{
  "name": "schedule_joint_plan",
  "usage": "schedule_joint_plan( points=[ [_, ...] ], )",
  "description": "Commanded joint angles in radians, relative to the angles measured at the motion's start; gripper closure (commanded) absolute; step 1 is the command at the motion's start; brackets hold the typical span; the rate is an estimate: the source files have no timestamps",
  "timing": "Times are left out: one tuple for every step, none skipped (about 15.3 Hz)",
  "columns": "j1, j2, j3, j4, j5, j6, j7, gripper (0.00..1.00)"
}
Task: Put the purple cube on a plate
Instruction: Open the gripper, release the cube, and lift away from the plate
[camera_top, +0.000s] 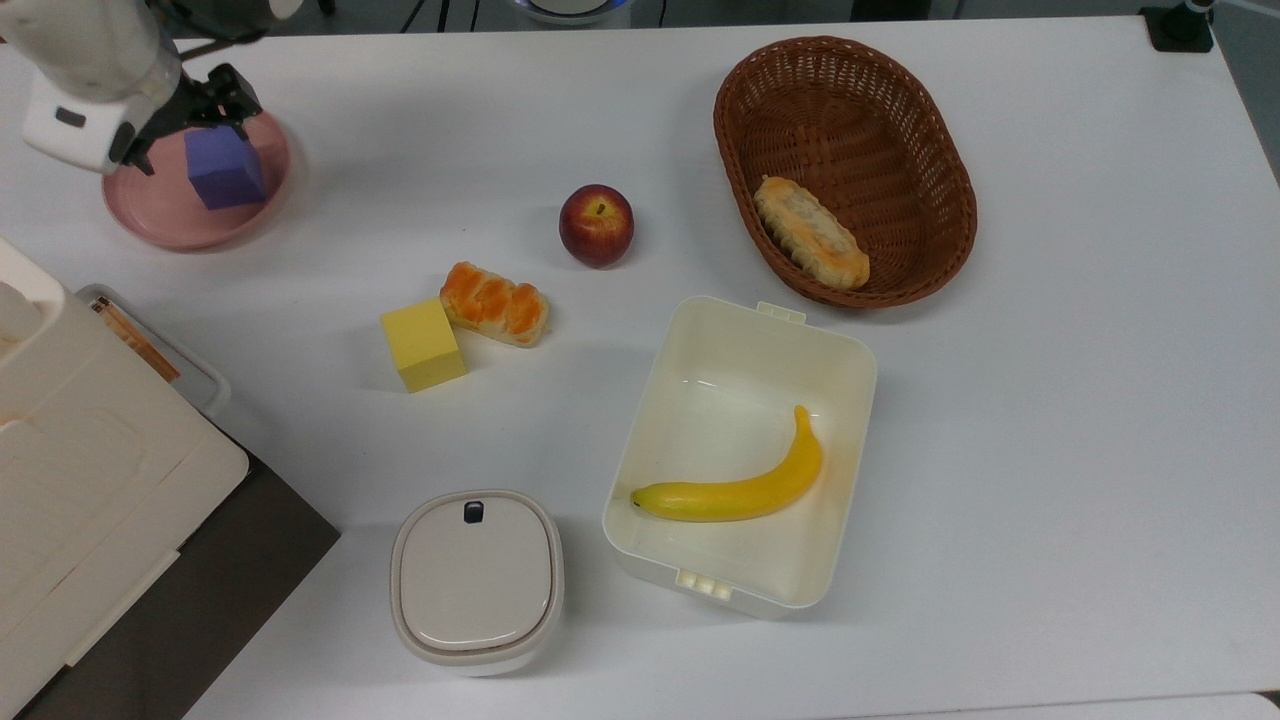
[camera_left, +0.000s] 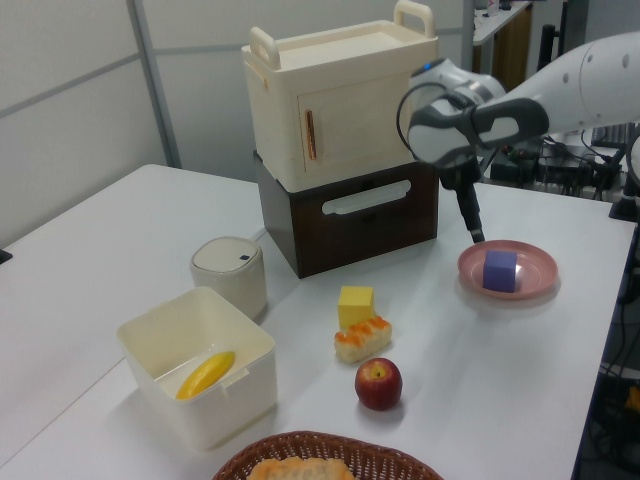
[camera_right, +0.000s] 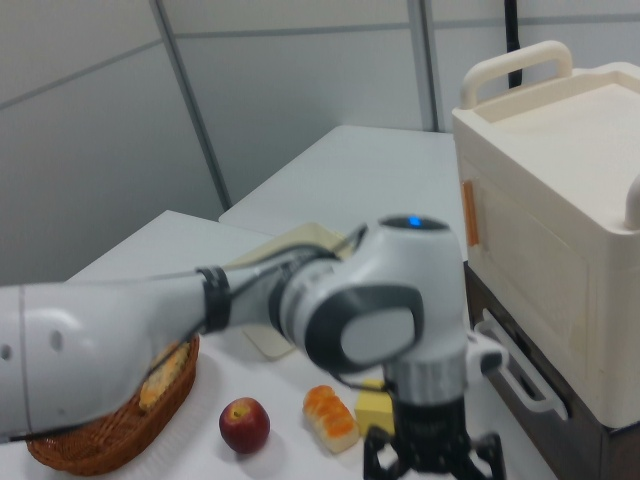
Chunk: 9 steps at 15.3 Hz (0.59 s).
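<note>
Your gripper hangs just above the purple cube with its fingers spread and empty; the cube sits free on the plate, near the tabletop's corner by the cream cabinet.

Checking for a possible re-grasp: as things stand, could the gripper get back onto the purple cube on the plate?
Probably yes. The purple cube sits on the plate with its top and sides uncovered, and the gripper hangs open just above the plate's edge beside it. Nothing lies between them.
</note>
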Motion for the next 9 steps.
schedule_joint_plan(
  points=[
    [0.087,-0.054,0.002,0.123,0.016,-0.192,0.064,0.00],
    [0.116,-0.063,0.002,0.137,0.014,-0.223,0.087,0.00],
    [0.135,-0.085,0.002,0.145,0.016,-0.237,0.113,0.00],
    [0.148,-0.105,0.002,0.145,0.017,-0.239,0.142,0.00],
    [0.173,-0.123,0.002,0.143,0.017,-0.243,0.177,0.00],
    [0.204,-0.135,0.002,0.145,0.017,-0.248,0.219,0.00],
    [0.228,-0.145,0.002,0.145,0.020,-0.247,0.261,0.00],
    [0.248,-0.149,0.002,0.148,0.028,-0.247,0.309,0.00],
    [0.265,-0.151,0.002,0.149,0.045,-0.245,0.355,0.00]
  ],
)
